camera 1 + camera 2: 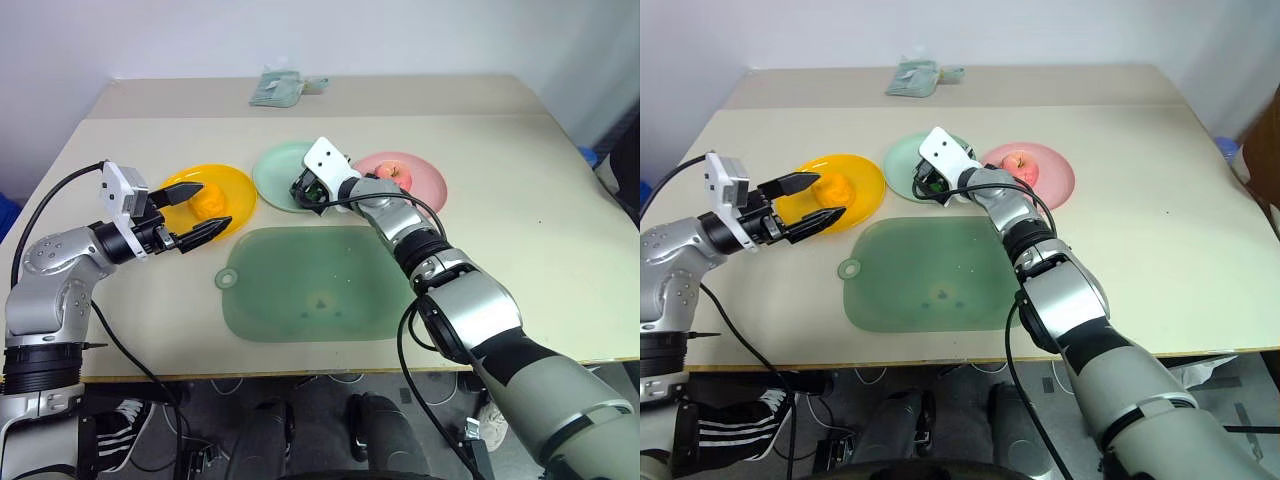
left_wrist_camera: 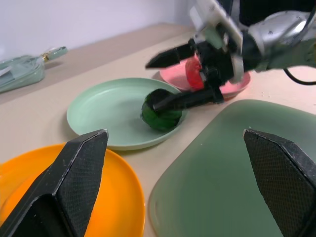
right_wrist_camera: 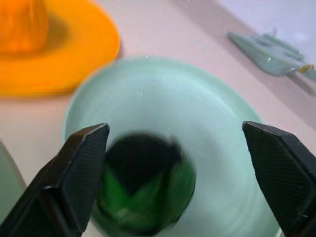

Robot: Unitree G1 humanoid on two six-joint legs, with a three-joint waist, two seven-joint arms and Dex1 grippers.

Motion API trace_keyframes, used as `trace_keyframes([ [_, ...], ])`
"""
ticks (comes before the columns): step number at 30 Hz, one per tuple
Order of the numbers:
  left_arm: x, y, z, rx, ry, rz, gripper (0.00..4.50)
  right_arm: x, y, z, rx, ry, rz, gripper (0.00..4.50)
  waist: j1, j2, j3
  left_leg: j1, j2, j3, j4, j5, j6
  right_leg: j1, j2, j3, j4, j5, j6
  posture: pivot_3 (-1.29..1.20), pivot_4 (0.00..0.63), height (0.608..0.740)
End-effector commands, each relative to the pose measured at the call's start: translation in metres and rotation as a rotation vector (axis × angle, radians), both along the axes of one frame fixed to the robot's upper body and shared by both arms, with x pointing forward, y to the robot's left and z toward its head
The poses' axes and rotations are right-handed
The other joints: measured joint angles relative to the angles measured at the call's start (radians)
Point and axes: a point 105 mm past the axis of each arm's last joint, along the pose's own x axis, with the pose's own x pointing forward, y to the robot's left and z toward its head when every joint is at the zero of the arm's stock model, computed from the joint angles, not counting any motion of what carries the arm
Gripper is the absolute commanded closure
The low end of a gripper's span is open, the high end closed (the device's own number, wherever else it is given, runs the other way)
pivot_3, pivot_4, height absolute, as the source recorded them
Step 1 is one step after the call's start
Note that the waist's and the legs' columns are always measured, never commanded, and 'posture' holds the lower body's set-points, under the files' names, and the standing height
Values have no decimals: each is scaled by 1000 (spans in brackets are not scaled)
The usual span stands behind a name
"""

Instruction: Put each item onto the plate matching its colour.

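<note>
Three plates sit in a row beyond the translucent green board [image 1: 310,283]: the yellow-orange plate [image 1: 240,190], the mint green plate [image 2: 98,106] and the pink plate [image 1: 430,180]. We judge all three stiff, light and slick. The orange fruit [image 1: 832,187] and the apple [image 1: 1021,166] rest on their matching plates. The green-and-black lump [image 2: 160,114] lies on the mint plate; the right gripper [image 2: 183,76] straddles it, jaws spread, gripping nothing. We would take this small, light, probably rigid lump across its middle. The left gripper [image 1: 198,210] hovers released near the fruit.
</note>
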Motion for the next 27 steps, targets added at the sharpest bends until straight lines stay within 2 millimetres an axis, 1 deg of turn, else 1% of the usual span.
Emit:
trace_keyframes([
  [1,-7,-1,13,9,-38,-28,0,-20,0,52,191,-28,204,30,-1,0,0,0,0,0,0,0,0,0,0,0,0,0,0,0,150,736],
  [2,-7,-1,12,15,-31,-36,0,-33,-5,55,213,-15,284,30,0,0,0,0,0,0,0,0,0,0,0,0,0,0,0,0,150,736],
  [4,-9,-1,8,23,-11,-50,0,-71,-23,59,215,-7,440,30,14,0,0,0,0,-1,-1,0,1,1,0,0,-2,0,0,0,150,736],
  [5,-9,-1,7,17,-2,-58,0,-91,-36,58,202,2,486,30,16,0,0,0,0,-1,-1,-1,2,2,0,0,-3,0,0,0,150,736],
  [6,-8,1,8,14,1,-63,0,-105,-44,56,189,25,512,30,25,0,0,0,0,-2,-1,-2,3,2,0,0,-3,0,0,0,150,736],
  [8,-7,5,11,-7,-4,-87,0,-127,-60,52,144,33,519,30,21,0,0,-2,-1,-3,-1,-2,3,2,-1,0,-5,0,1,0,150,736],
  [10,-6,4,10,8,-18,-125,0,-149,-82,48,110,60,511,30,20,0,0,-2,-1,-2,-1,-2,3,2,-1,0,-5,0,1,0,150,736],
  [13,-2,13,7,20,-13,-118,0,-177,-100,43,73,104,513,30,18,0,0,1,0,-2,0,-2,3,4,0,0,-4,0,0,0,150,736],
  [16,-7,19,10,36,-8,-144,0,-196,-118,35,36,153,501,30,13,0,0,3,2,-1,0,-2,3,4,2,0,-4,0,0,0,150,736],
  [20,-18,22,10,59,38,-226,0,-218,-128,23,-16,208,516,30,19,0,0,2,3,-1,0,-2,3,4,4,0,-4,-1,0,0,150,736],
  [22,-26,18,8,73,69,-280,0,-223,-133,16,-14,237,501,30,20,0,0,2,2,-1,0,-2,3,4,4,0,-5,-1,0,0,150,736],
  [24,-34,13,6,92,96,-329,0,-227,-134,13,3,254,494,30,20,0,0,2,2,-1,1,-2,3,5,3,0,-6,-1,0,0,150,736],
  [27,-29,14,6,109,86,-308,0,-223,-133,12,3,240,467,30,20,-1,0,2,2,0,2,-2,3,5,2,1,-6,-1,0,0,150,736],
])
